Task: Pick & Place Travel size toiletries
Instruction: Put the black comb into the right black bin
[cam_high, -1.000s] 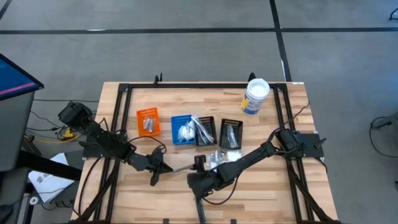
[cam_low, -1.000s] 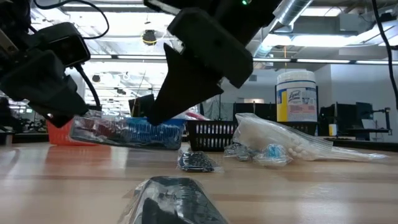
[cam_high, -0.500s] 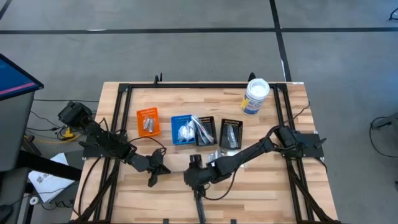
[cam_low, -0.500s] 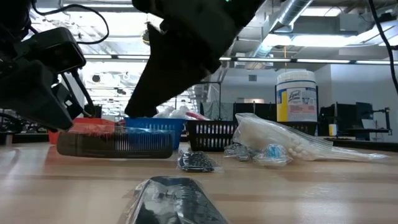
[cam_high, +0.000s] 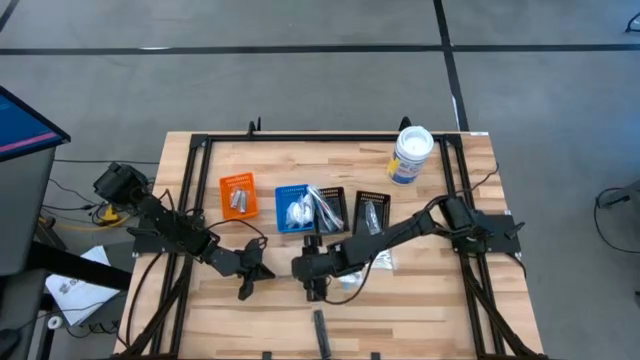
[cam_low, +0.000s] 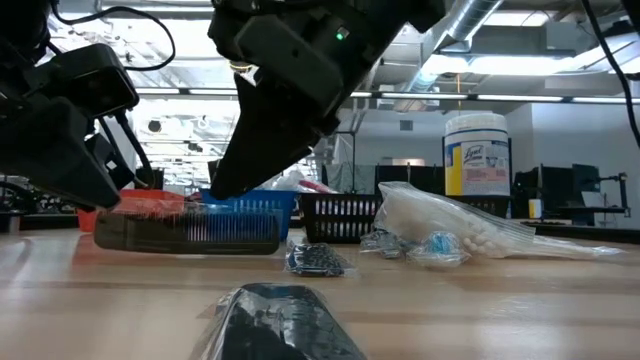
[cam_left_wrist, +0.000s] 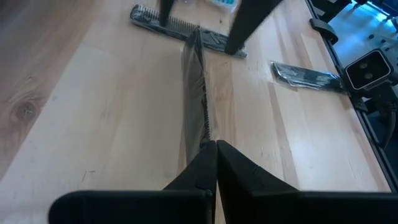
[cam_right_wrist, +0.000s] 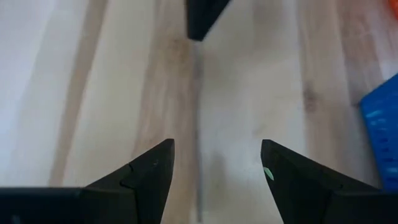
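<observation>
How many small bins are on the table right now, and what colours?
4, in a row across the table's middle in the high view: an orange bin on the left, a blue bin next to it, and two black bins on the right. None appears hidden.

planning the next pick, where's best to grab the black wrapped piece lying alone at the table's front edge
Probably take the black wrapped piece across its narrow width, near mid-length, coming straight down. It lies flat, long and slim, with bare table on both long sides for the gripper fingers.

This is a big workshop hall: a grey floor (cam_high: 300, 80) with dark lines, ceiling ducts (cam_low: 470, 15) and desks (cam_low: 570, 190) far behind the table.
</observation>
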